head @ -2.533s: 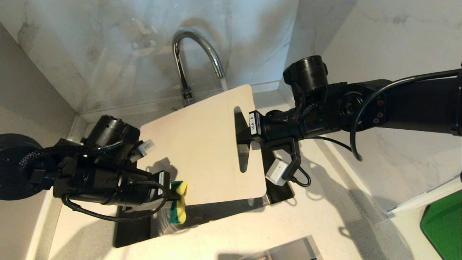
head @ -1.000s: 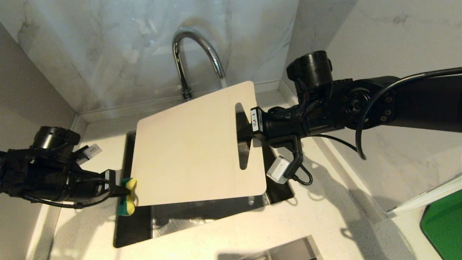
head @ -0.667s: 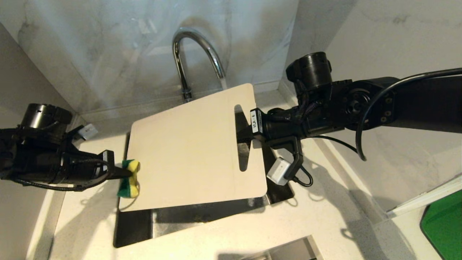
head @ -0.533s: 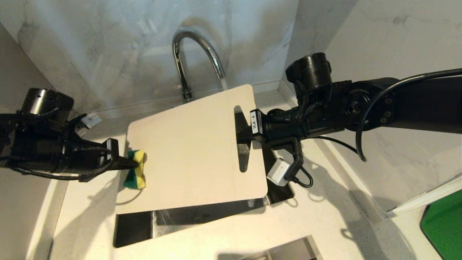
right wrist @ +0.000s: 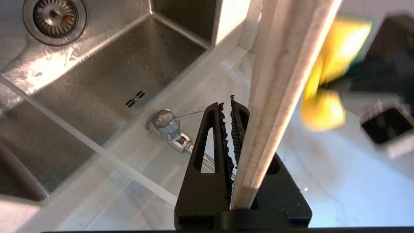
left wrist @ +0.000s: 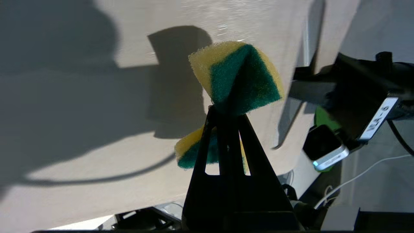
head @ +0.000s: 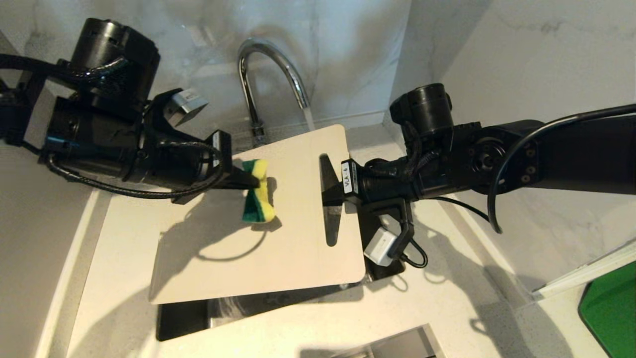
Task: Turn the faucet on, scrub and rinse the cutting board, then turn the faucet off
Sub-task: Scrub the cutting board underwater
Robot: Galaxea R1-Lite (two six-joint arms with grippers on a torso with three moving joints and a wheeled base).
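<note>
**Scrubbing the board under the running tap**

The left end effector (head: 237,180) was pressed together on a green-and-yellow sponge (head: 258,198), pinching it at the middle so both ends flared out. It sat over the far middle of the cutting board (head: 223,248), with the sponge at or just above the surface; actual contact could not be told. To scrub well, the sponge would need to be pressed flat against the board and dragged in overlapping passes across its whole face, with light pressure so the board would not twist in the other grip.

The cutting board was large, flat, cream-white and rounded at the corners, with a long slot handle near its right end. It was held tilted over the sink (head: 184,323), its near-left corner reaching out over the counter (head: 447,278). Behind it, the chrome faucet (head: 271,69) arched over the far edge, a thin stream falling from the spout.

The right end effector (head: 332,188) clamped the board's right end by the slot, and needed to hold firm against the scrubbing.
</note>
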